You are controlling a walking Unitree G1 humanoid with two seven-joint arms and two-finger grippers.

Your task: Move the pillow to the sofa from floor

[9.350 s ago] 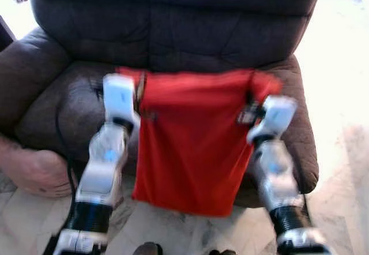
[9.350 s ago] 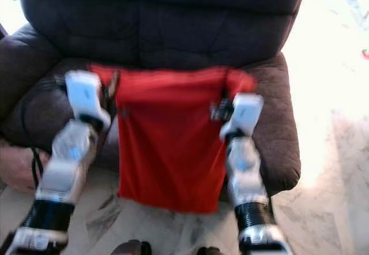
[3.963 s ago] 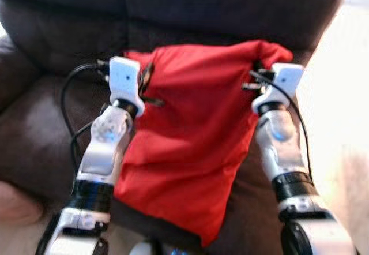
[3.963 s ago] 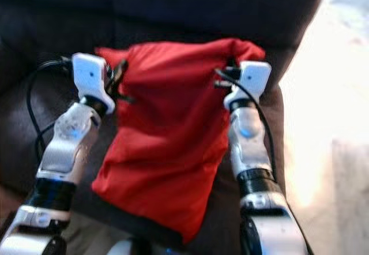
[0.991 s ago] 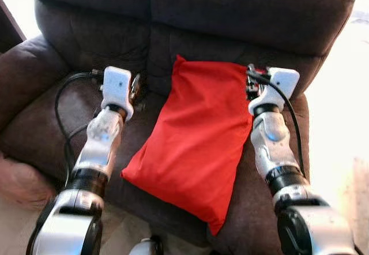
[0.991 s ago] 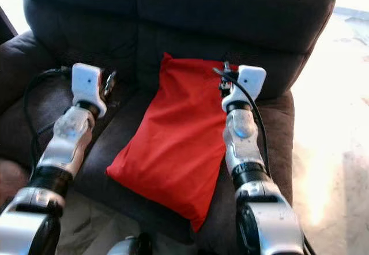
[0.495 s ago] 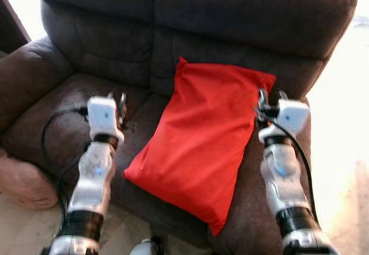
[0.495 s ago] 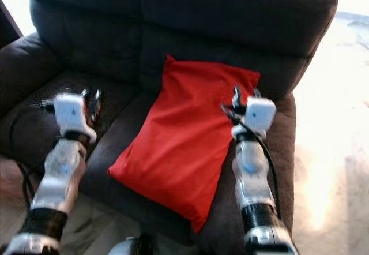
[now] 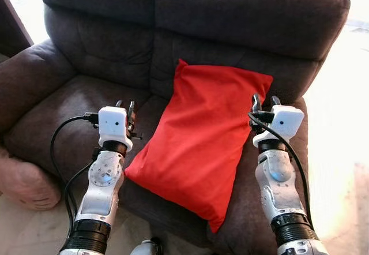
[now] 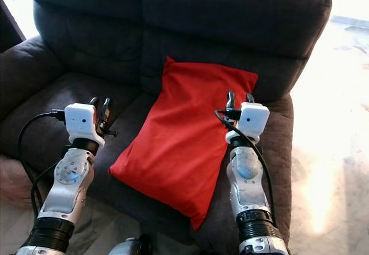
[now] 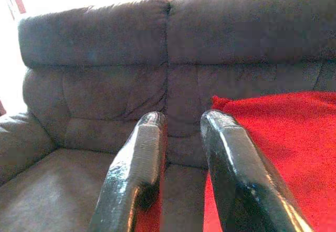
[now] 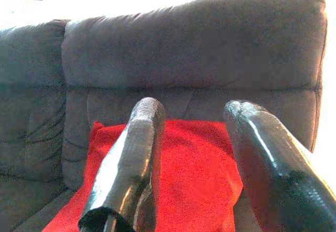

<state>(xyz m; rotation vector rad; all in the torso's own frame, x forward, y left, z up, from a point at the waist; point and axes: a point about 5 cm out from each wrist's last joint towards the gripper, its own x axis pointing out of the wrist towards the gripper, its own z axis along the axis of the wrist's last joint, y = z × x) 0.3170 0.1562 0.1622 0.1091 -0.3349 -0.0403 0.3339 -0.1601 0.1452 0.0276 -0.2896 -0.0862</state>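
Left eye view: the red pillow lies tilted on the dark sofa, its top edge leaning on the backrest, its lower corner apparently past the seat's front edge. The left gripper hovers beside it, fingers parted and empty. The right gripper hovers at its other side, likewise released.

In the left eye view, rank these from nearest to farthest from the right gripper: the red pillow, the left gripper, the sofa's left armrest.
1. red pillow: just to the left of the right gripper, on the sofa seat and leaning on the backrest.
2. left gripper: across the pillow, over the seat's left half.
3. sofa's left armrest: at the far left edge, beyond the left gripper.
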